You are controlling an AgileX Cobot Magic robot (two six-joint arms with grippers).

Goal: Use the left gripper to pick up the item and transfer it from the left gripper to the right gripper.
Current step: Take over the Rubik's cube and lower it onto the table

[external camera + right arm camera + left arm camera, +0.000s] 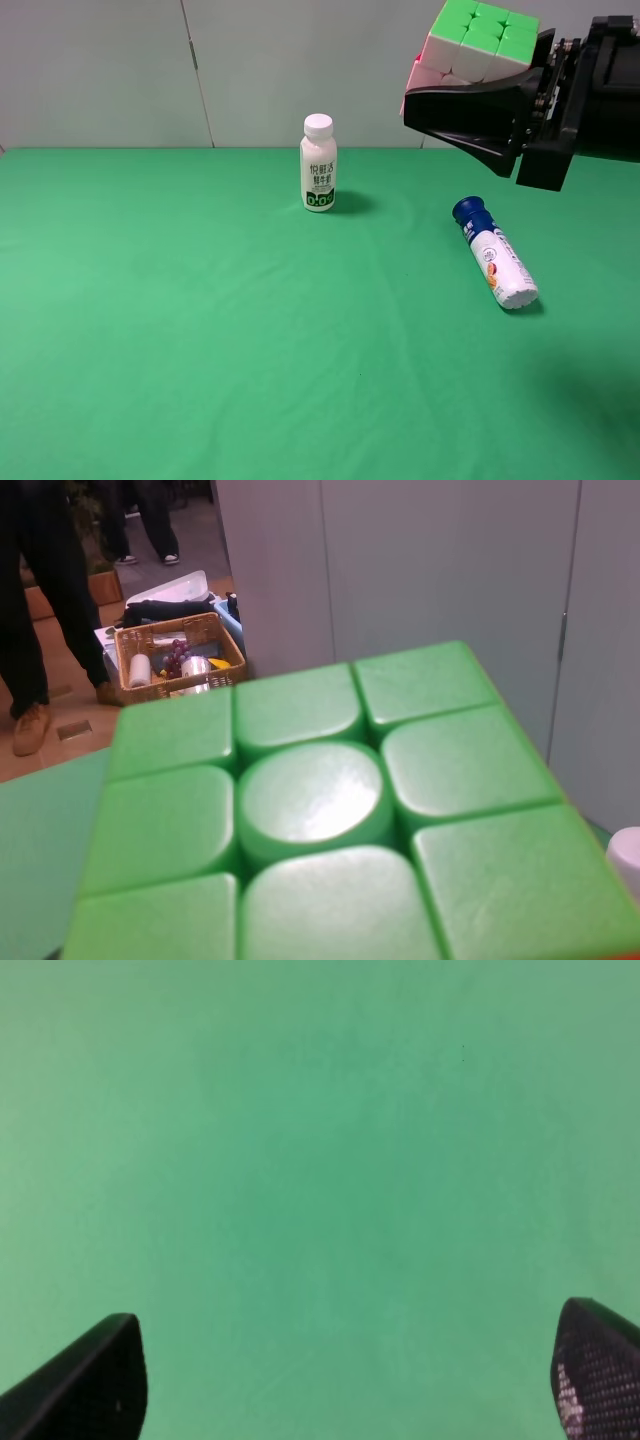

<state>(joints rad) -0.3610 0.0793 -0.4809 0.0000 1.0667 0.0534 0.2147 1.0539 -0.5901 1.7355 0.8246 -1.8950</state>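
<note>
The puzzle cube [482,38], green on top with a pink-red side, is held high in the air at the upper right of the exterior view. My right gripper [432,92] is shut on it; one black wedge finger [470,112] shows beneath the cube and the other is hidden behind it. In the right wrist view the cube's green face [320,810] fills the picture and hides the fingers. My left gripper [350,1380] is open and empty over bare green cloth, its two fingertips [100,1380] far apart. The left arm is out of the exterior view.
A white milk bottle [318,163] stands upright at the table's middle back. A blue-capped white tube bottle [495,255] lies on its side at the right. Green cloth [200,320] covers the table. Off the table are a basket [180,655] and a person's legs [40,600].
</note>
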